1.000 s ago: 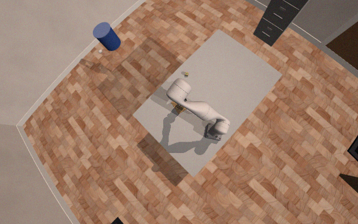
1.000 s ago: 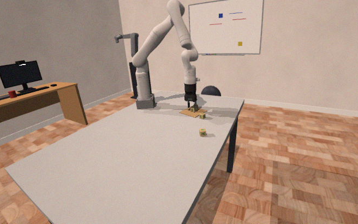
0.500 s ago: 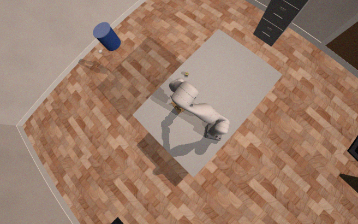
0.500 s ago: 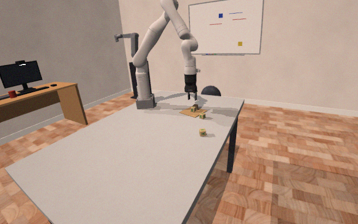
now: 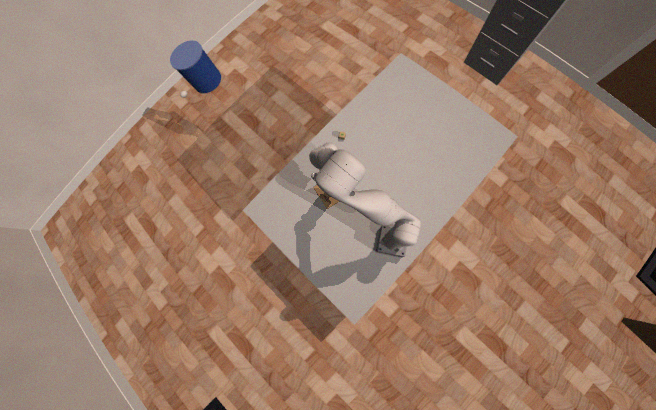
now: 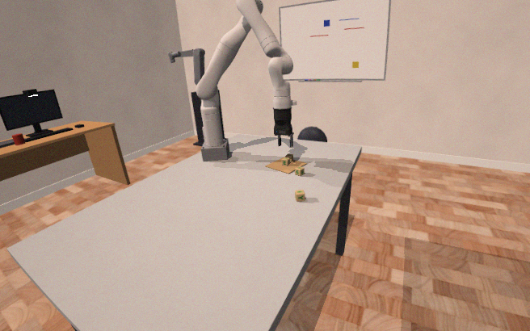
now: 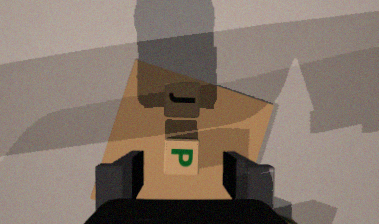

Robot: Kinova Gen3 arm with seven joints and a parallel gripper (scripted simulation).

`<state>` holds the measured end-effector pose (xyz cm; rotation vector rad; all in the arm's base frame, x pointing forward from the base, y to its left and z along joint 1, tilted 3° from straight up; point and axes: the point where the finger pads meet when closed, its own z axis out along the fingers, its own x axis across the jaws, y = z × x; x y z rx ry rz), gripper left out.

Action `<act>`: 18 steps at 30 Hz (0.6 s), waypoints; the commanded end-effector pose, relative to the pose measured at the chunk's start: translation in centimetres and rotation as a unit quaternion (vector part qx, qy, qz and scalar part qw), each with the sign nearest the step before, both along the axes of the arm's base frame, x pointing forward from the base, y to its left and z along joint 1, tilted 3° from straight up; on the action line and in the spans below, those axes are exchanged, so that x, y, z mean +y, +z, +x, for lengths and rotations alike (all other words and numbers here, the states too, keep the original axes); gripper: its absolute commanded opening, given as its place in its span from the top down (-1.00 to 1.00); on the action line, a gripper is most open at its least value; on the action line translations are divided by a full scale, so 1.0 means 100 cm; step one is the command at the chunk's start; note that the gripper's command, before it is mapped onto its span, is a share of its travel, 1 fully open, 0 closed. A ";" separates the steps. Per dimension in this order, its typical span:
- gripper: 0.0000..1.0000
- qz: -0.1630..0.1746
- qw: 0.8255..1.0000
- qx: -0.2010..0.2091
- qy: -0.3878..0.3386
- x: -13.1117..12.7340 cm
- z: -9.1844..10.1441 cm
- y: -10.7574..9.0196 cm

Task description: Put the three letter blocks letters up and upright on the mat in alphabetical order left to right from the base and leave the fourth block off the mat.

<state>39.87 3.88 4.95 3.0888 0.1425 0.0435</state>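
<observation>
J block (image 6: 289, 157) (image 7: 182, 100), P block (image 6: 285, 161) (image 7: 181, 157) — letter tops point right in wrist view.

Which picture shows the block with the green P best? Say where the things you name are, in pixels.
The wrist view: the green P block (image 6: 285, 161) (image 7: 181, 157) looks big there, its letter plain on top. The exterior view shows it tiny, on the mat (image 6: 276, 165) (image 7: 121, 125). From the top, the arm (image 5: 340, 170) (image 6: 228, 47) hides it.

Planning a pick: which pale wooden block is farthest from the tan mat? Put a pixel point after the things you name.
The pale wooden block with a green Y on its side (image 5: 341, 135) (image 6: 300, 195): it sits alone, while the other three (image 6: 285, 162) (image 6: 299, 171) (image 7: 170, 167) (image 7: 182, 110) are on or beside the tan mat (image 5: 332, 202) (image 6: 277, 165) (image 7: 120, 130).
</observation>
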 end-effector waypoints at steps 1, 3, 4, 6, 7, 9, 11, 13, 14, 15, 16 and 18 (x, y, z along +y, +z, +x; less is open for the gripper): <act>-1.00 0.000 1.000 -0.001 0.000 0.000 0.001 0.001; -1.00 0.000 1.000 -0.001 0.000 0.000 0.001 0.001; -1.00 0.000 1.000 -0.001 0.000 0.000 0.001 0.001; -1.00 0.000 1.000 -0.001 0.000 0.000 0.001 0.001; -1.00 0.000 1.000 -0.001 0.000 0.000 0.001 0.001; -1.00 0.000 1.000 -0.001 -0.001 0.000 0.001 0.001; -1.00 0.001 1.000 -0.002 -0.013 -0.004 0.008 0.001; -1.00 0.002 0.999 -0.003 -0.046 -0.014 0.026 0.001; -1.00 0.002 0.998 -0.004 -0.068 -0.022 0.038 0.001; -1.00 0.003 0.996 -0.006 -0.091 -0.031 0.051 0.001; -1.00 0.003 0.996 -0.006 -0.091 -0.031 0.051 0.001; -1.00 0.004 0.993 -0.007 -0.114 -0.040 0.063 0.001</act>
